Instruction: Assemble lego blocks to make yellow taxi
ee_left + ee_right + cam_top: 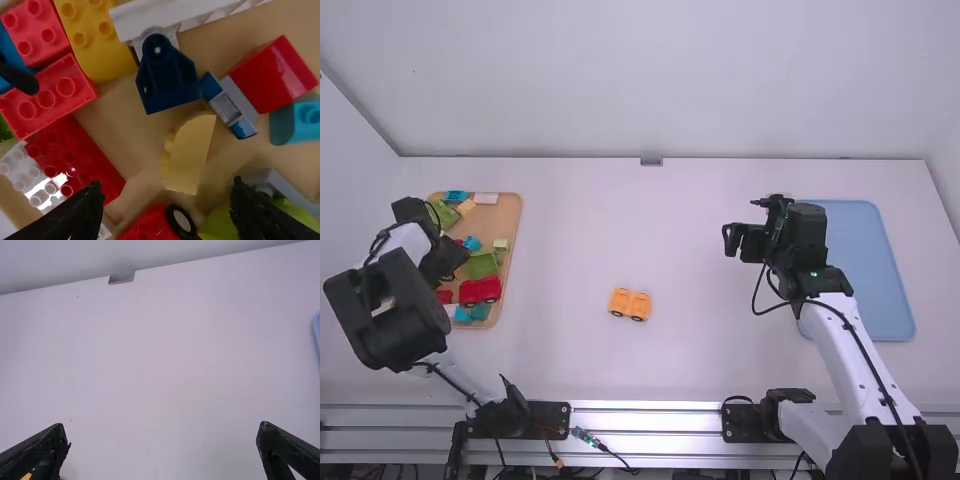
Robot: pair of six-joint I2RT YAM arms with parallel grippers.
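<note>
My left gripper (448, 262) is over the wooden tray of blocks at the table's left. In its wrist view the left gripper (165, 212) stands open above a pale yellow curved block (191, 155), which lies on its side on the tray floor, untouched. An orange-yellow car base with wheels (630, 304) rests on the table's middle. My right gripper (730, 240) is held above the table right of centre; in its own wrist view the right gripper (162, 442) is open with nothing between its fingers. A corner of orange (26, 476) shows beside its left finger.
The wooden tray (512, 225) holds red (92, 160), green, blue, white and yellow blocks packed around the curved one. A blue tray (875, 270) lies at the right, partly behind the right arm.
</note>
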